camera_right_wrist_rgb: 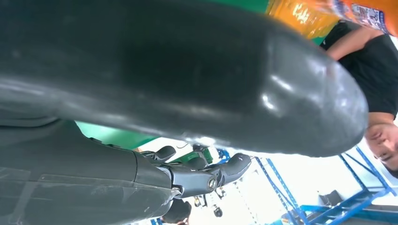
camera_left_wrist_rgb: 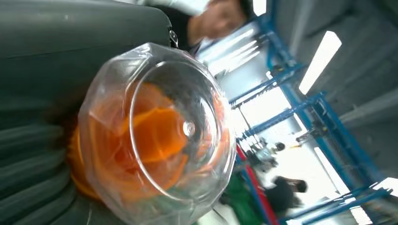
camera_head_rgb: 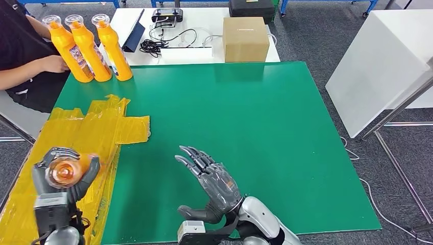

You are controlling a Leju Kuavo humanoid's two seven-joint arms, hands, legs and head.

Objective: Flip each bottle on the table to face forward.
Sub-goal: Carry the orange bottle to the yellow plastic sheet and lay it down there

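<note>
Scene, big to small: green table (camera_head_rgb: 265,127), yellow tape patch (camera_head_rgb: 87,132) on its near-left side, cardboard box (camera_head_rgb: 245,39) on the white table behind, three orange bottles (camera_head_rgb: 88,48) upright in a row at the far-left corner w/ a person's hand (camera_head_rgb: 53,64) next to them.

Step in hand, my read: left hand (camera_head_rgb: 61,178) holds a fourth bottle (camera_head_rgb: 66,171), cap pointing up at the head cam, body hidden below the fingers. Fingers and thumb wrap it just under the clear cap (camera_left_wrist_rgb: 159,131); left wrist view has the cap right against the grey palm cover, orange spout visible inside. Label side: can't tell from any view.

To do it well:
- keep the wrap tight; grip is high on the neck so the body can swing, rotate slow
- turn abt the bottle's long axis until the label faces fwd, check w/ head cam before release
- set down upright on bare green, not on wrinkled tape, base may rock there
- place near the row but apart from it and from the person's hand

Right hand (camera_head_rgb: 209,178): empty, fingers spread wide, palm down-ish over the near-centre of the table, well apart from the held bottle. Could support the bottle body for a regrip if needed, otherwise keep it out of the way.

Held bottle sits over the near-left edge above the tape, far from the row.
</note>
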